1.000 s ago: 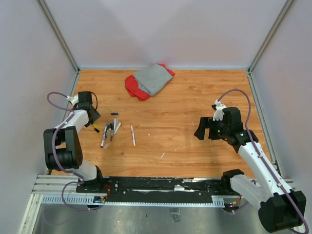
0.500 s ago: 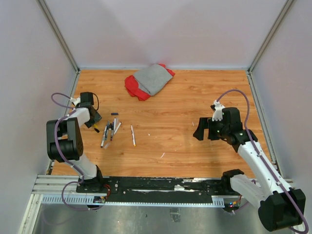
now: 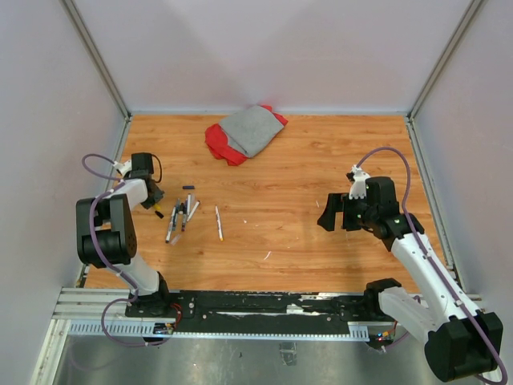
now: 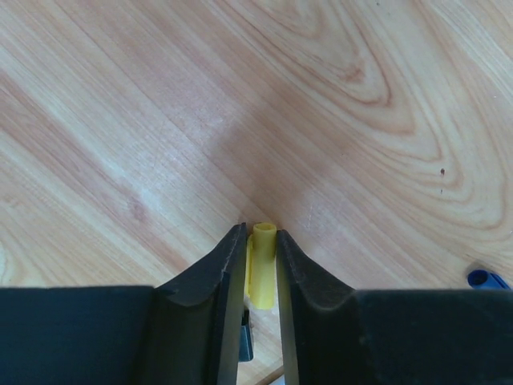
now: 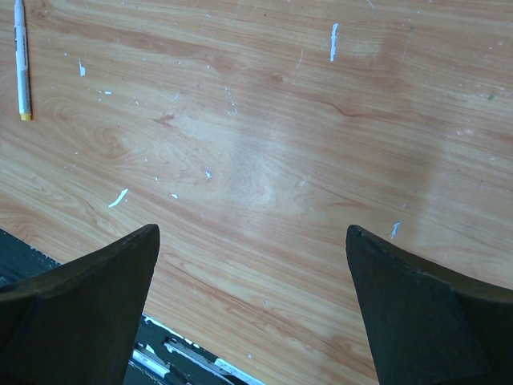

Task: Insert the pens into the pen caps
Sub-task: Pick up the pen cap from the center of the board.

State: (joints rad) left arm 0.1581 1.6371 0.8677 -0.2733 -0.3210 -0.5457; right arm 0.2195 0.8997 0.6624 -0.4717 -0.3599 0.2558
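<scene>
**At the desk's left edge: a small cap in a narrow grip**

Across the wooden desk (image 3: 321,160), a grey-and-red cloth (image 3: 247,132) lies at the far side, well clear of the work. The right claw (image 5: 250,231) hangs wide and holds nothing, well apart from the pens. If it reaches in from that side, its broad span could sweep the loose ones aside.

The pens (image 3: 180,218) lie in a small cluster left of centre, several touching or crossing, so lifting one may drag its neighbours. A yellow-tipped pen (image 3: 218,223) lies alone just right of them and looks the likely match for the cap.

The left claw (image 4: 258,237) stands narrow near the desk's left edge, its jaws pressed against both sides of the yellow cap (image 4: 263,265). The cap sits close to the tips. Being short and round, it could squirt out or tilt if the squeeze is uneven. Whether it is off the desk cannot be told. A tilted cap would make the pen's end miss its mouth.
</scene>
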